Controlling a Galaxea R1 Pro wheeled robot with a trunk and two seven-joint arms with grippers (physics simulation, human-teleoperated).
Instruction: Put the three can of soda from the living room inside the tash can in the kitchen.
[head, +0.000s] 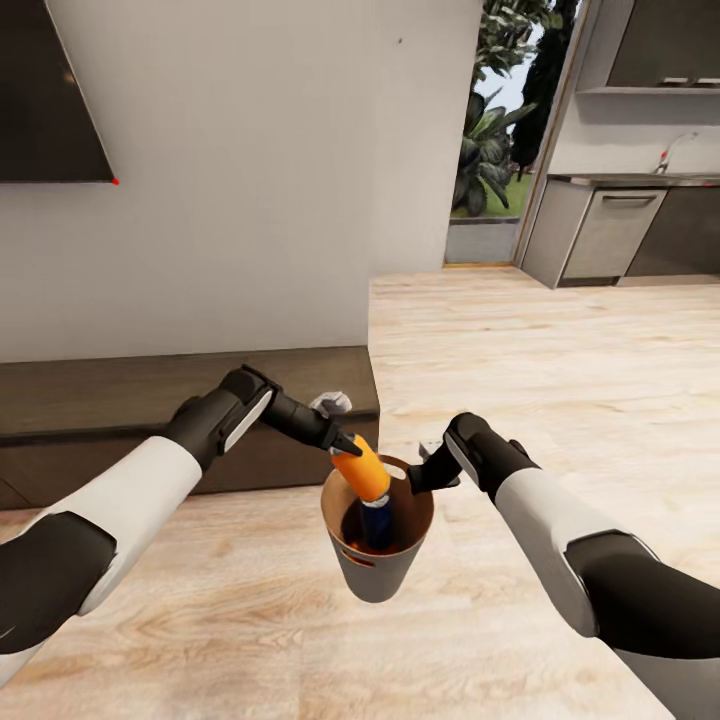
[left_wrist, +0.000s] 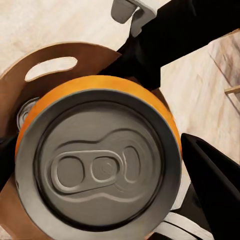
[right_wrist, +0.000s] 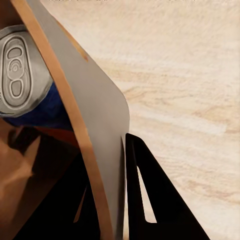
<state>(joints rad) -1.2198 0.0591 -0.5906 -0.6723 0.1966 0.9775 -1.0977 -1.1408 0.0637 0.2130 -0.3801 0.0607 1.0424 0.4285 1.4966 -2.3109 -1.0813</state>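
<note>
Right up close in the left wrist view sits the silver top of an orange can (left_wrist: 97, 162) with its pull tab. The left gripper (head: 352, 447) is closed on this can and holds it tilted over the open mouth of the bin (head: 378, 578), its lower end dipping past the rim. One black finger (left_wrist: 212, 182) of that gripper shows beside the can.

Inside the bin stands a dark blue can (head: 376, 522) — its silver top (right_wrist: 17, 70) shows in the right wrist view, leaning against the tan-brown inner wall. Another silver top (left_wrist: 26, 111) peeks out behind the orange can, low in the bin, but it cannot be told which can it is.

The bin is grey outside and brown inside, with a slot handle (left_wrist: 51, 69) cut near the rim. The right gripper (head: 428, 462) is pinched on the bin's rim: one finger (right_wrist: 150, 195) lies on the grey outside wall and the other is inside, so the wall is between them. The bin hangs in the air above the pale wood floor (head: 560, 360).

Behind the arms is a low dark cabinet (head: 150, 400) against a white wall (head: 250, 180). Far off on the right is the kitchen — a grey counter (head: 640, 180), steel-grey fronts (head: 620, 235) and dark wall cabinets (head: 665, 40). Green plants (head: 495, 120) show through an opening.
</note>
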